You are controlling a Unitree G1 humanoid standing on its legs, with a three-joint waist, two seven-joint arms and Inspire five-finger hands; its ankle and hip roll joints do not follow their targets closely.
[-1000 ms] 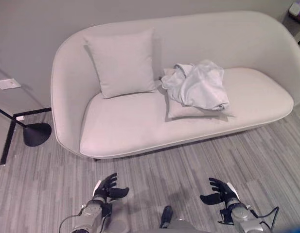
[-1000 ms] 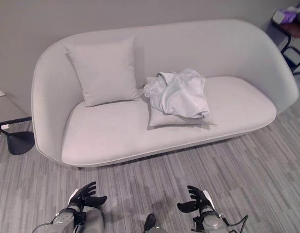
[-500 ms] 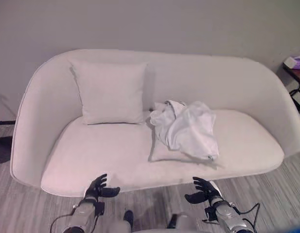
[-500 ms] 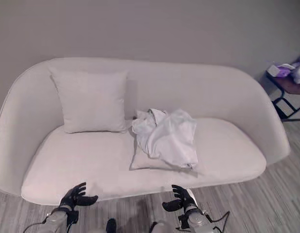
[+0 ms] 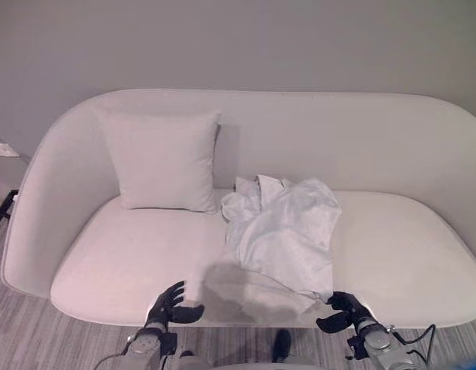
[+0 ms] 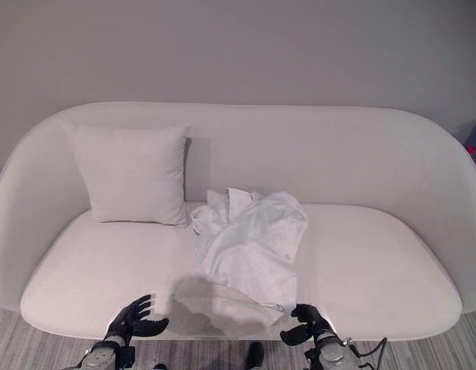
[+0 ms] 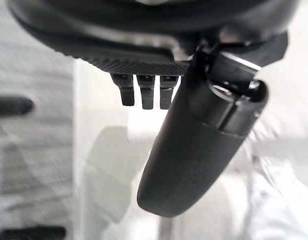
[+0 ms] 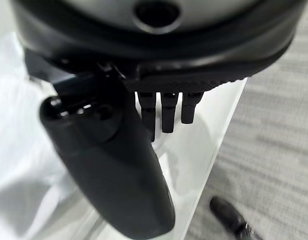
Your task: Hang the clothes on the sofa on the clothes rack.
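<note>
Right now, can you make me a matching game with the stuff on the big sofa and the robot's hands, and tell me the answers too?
Things:
1. square pale grey cushion
2. crumpled white cloth garment
3. left hand
4. right hand

Places or states:
A. open, low at the sofa's front edge, just below the garment's near end
B. lying in a heap in the middle of the seat
C. leaning upright against the backrest, on the robot's left
D. open, low at the sofa's front edge, on the cushion's side

Pairs: 1-C, 2-B, 3-D, 4-A

Right hand (image 8: 119, 165), straight fingers (image 8: 167, 114) above sofa (image 8: 203, 135)
</note>
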